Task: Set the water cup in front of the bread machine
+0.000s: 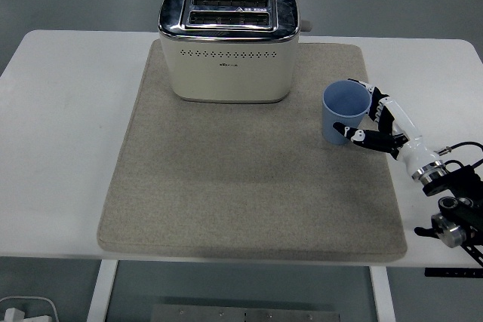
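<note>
Head view, the only one we have: the right hand (pixel 375 124) comes in from the right edge and wraps the blue water cup (pixel 343 114), fingers (pixel 361 85) curled round its far-right wall and the thumb pressing in on the near side. That reads as a closed grip on the cup, though whether the base is lifted off the mat is hard to tell. The cup stands upright and open-mouthed at the right side of the beige felt mat (pixel 226 201), to the right of and a little nearer than the cream toaster (pixel 229 47). That toaster sits at the far end of the mat on the white surface (pixel 60 126). The stretch of mat in front of the toaster lies bare, so the target spot is to the cup's left.

Handling call: this looks like a light, stiff plastic cup with smooth walls, so it could slip or tip. A mid-height wrap, as here, seems the sound hold. Left hand: nowhere in sight.
</note>
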{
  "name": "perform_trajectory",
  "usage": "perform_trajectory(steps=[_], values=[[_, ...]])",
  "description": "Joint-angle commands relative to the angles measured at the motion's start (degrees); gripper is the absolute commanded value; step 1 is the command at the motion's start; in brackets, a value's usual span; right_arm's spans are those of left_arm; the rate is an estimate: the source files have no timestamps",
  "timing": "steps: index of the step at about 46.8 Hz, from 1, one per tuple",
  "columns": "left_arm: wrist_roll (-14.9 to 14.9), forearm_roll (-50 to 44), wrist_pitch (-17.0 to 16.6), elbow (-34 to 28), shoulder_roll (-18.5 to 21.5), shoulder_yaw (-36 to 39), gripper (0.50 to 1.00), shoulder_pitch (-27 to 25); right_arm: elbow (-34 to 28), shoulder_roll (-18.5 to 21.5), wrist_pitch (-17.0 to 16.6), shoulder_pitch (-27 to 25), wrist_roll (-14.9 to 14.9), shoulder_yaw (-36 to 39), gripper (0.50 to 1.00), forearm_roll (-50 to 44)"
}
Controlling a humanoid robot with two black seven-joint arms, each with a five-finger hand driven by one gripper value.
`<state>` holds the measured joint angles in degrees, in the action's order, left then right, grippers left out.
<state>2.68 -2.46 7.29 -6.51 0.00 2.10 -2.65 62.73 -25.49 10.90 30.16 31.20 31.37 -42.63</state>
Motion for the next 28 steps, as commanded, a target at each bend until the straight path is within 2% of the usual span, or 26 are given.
perform_trajectory(steps=[1, 9, 17, 23, 28], values=[[0.05, 0.0, 0.0, 0.01, 0.0, 0.01, 0.996, -0.08, -0.07, 0.0, 0.0, 0.16, -0.09, -0.52, 0.874, 0.0], [0.05, 0.0, 0.0, 0.01, 0.0, 0.01, 0.996, 0.01, -0.07, 0.09, 0.09, 0.25, -0.09, -0.87, 0.907, -0.26], [-0.04, 0.0, 0.0, 0.01, 0.0, 0.0, 0.996, 0.01, -0.07, 0.09, -0.09, 0.78, -0.17, -0.87, 0.915, -0.17], [0.05, 0.0, 0.0, 0.01, 0.0, 0.01, 0.996, 0.01, -0.07, 0.09, -0.18, 0.78, -3.07, -0.78, 0.919, -0.17], [-0.04, 0.0, 0.0, -0.08, 0.0, 0.01, 0.996, 0.01, -0.07, 0.26, -0.44, 0.87, -3.34, -0.7, 0.919, -0.17]])
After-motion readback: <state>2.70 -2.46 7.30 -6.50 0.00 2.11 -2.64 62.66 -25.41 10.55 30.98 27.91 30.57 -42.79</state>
